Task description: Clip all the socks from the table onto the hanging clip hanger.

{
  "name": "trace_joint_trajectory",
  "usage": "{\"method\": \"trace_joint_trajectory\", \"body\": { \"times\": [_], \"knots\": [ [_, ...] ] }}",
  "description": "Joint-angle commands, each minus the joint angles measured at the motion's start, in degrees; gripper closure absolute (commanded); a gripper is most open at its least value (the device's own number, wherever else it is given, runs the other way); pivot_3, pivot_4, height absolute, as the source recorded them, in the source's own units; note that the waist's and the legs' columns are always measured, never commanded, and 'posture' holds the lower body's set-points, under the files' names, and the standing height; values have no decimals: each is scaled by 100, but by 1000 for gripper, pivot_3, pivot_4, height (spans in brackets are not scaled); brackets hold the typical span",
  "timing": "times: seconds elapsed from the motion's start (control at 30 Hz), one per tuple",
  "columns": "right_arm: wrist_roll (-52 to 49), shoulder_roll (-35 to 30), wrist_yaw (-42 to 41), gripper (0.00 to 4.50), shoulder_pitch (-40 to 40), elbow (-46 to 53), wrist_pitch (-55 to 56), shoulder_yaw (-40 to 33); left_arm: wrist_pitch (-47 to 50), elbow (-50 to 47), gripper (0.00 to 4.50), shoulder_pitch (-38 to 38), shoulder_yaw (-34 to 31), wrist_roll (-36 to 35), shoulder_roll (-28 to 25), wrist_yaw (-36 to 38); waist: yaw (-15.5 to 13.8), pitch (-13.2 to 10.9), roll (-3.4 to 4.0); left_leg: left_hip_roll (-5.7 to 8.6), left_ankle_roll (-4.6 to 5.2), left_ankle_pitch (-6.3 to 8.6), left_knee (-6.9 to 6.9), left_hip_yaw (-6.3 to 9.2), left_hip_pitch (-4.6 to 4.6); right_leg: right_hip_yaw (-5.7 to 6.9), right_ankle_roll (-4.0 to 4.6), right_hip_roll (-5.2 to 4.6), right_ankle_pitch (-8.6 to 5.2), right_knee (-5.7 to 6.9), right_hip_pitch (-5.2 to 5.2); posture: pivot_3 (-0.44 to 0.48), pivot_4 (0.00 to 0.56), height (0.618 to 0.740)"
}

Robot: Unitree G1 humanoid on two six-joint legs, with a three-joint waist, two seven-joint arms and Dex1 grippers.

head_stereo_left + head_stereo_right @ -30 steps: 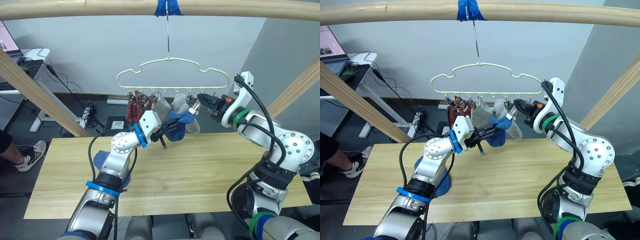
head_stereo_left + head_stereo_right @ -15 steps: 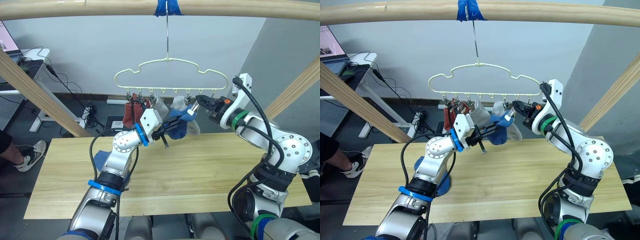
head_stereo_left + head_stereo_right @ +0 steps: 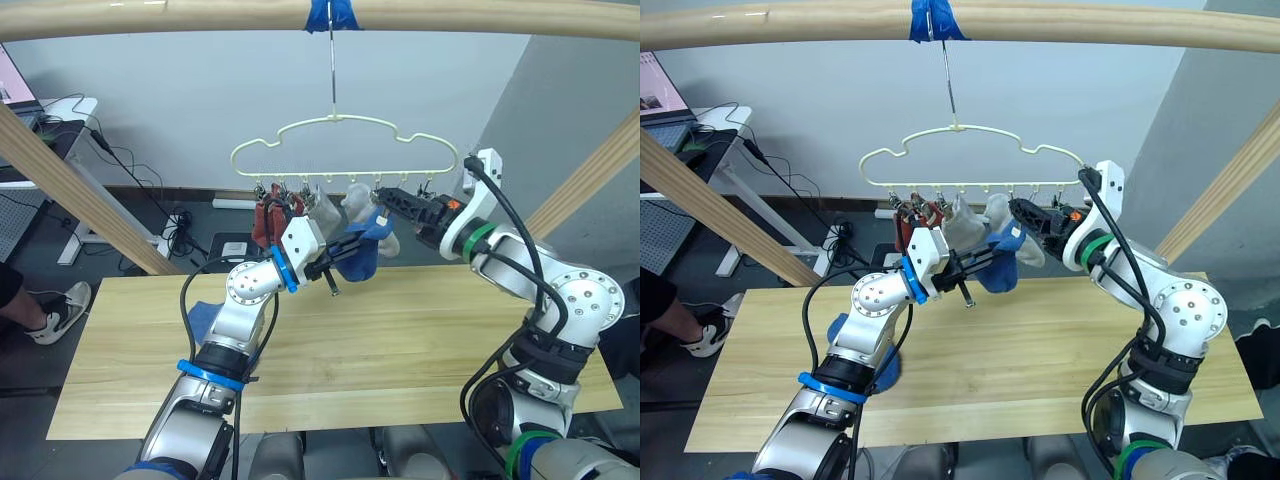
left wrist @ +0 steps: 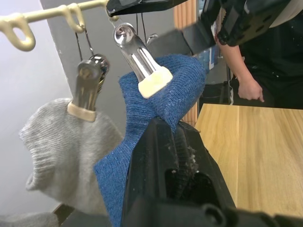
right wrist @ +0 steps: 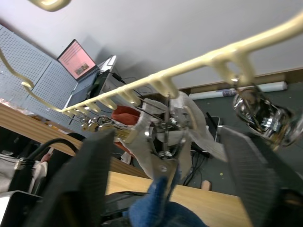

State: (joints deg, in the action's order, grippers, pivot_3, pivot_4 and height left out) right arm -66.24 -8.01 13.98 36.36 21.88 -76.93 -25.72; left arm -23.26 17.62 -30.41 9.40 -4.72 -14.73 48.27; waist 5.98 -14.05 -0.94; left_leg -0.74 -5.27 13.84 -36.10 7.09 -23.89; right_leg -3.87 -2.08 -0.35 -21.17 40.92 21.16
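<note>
Midway through clipping: left tool (image 3: pixel 335 268) pinched shut on a blue sock (image 3: pixel 358 250), its cuff now held in a silver clip (image 4: pixel 142 61) on the clip hanger (image 3: pixel 345 140), well above the bench (image 3: pixel 420 330). Right tool (image 3: pixel 1025 212) just letting go of that same clip, fingers (image 5: pixel 94 189) spread wide around it in the right wrist view. Next, probably: let go of the sock with the left tool, back both tools away. Already hanging: rust red socks (image 3: pixel 268 222) and light grey socks (image 3: pixel 322 210). Second blue sock (image 3: pixel 203 320) lying near the left edge of the bench, partly behind the left arm. No containers about.
</note>
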Motion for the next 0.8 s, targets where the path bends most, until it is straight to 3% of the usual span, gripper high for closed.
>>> {"method": "trace_joint_trajectory", "body": {
  "times": [0.03, 0.2, 0.4, 0.6, 0.7, 0.8],
  "knots": [
    [-561, -453, -148, 0, -229, 491, 73, -110, 173, -193, 3453, -85, 75, -251, 95, 119, 3, -1, -1, 1, 0, 0, 0, -2, -1, 0, 0, -2, 0, -1, 0, -120, 259, 740],
    [-688, -1302, -514, 0, -843, 1060, 321, 115, 1277, -431, 1978, 71, 131, -745, 120, 511, 25, -6, -3, -3, 1, 0, 1, -11, -3, 1, 0, 0, 0, -5, 0, -127, 261, 740],
    [701, -2090, -1056, 0, -1569, 1581, 1224, 900, 2108, -1044, 196, 399, -151, -1158, -376, 724, 77, -9, -3, -10, 2, 0, 2, -16, 4, -5, 0, 10, 0, -1, 1, -127, 260, 740],
    [2197, -2181, -1253, 0, -1935, 1797, 2354, 1693, 3270, -1929, 49, 728, -416, -1803, -1014, 1006, 40, -11, -4, -11, 2, -1, 1, -14, 4, -5, -1, 10, 0, -3, 1, -108, 256, 740],
    [2895, -1992, -1124, 595, -2015, 1829, 2876, 1981, 3977, -2329, 0, 828, -669, -2190, -1246, 875, 21, -15, -8, -12, 1, -1, 2, -12, 1, -3, -1, 9, -1, -7, 1, -106, 256, 740],
    [3539, -1861, -980, 1627, -2000, 1819, 3180, 2282, 4682, -2607, 0, 887, -952, -2563, -1334, 547, 1, -16, -9, -11, 1, -2, 2, -10, 1, -2, -1, 7, -1, -6, 2, -96, 254, 740]
  ]
}}
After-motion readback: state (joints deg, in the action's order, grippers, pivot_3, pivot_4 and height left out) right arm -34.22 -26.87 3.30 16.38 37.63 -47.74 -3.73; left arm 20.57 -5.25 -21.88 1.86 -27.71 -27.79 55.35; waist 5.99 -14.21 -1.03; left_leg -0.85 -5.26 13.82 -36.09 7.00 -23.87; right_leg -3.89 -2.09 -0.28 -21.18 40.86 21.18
